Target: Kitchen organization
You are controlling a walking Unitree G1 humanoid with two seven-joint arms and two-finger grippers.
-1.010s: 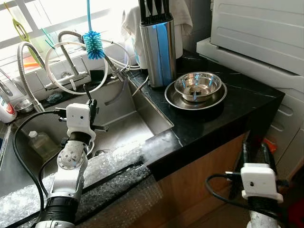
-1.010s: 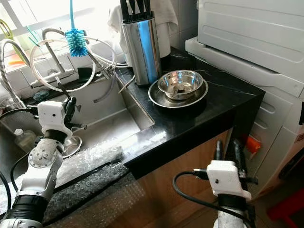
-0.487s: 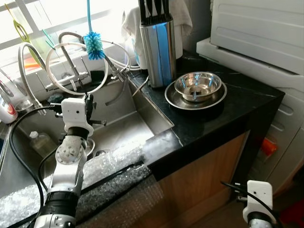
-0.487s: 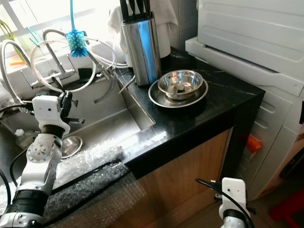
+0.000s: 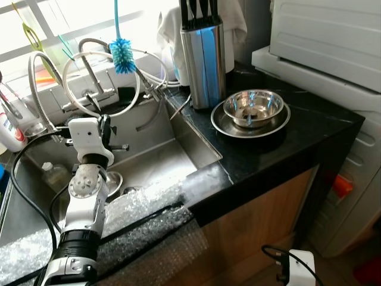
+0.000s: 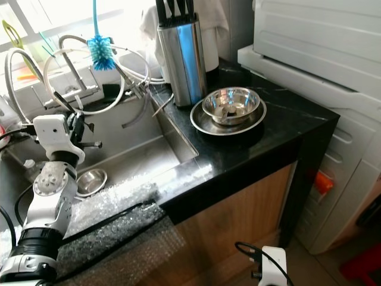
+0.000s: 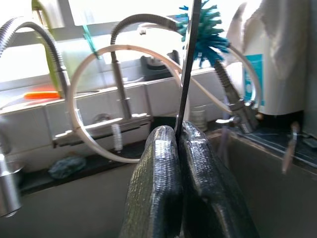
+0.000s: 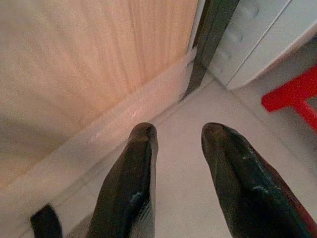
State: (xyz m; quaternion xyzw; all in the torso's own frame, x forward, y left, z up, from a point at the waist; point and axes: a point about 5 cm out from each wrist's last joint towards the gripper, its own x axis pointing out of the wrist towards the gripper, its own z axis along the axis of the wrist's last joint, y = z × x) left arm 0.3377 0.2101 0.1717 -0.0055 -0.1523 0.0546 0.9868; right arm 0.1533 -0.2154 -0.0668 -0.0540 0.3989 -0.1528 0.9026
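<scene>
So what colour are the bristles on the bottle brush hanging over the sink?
Teal-blue bristles on the bottle brush, clearest in the left eye view.

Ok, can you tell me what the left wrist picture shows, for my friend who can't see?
The left gripper pinches a thin dark rod between its black fingers, held over the sink. Behind are taps, a looped white hose and a blue bottle brush.

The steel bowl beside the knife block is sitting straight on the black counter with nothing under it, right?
Not quite. The steel bowl does stand beside the knife block on the black counter, but it rests inside a wider steel plate, not directly on the stone. The left eye view shows the plate's rim ringing the bowl.
</scene>
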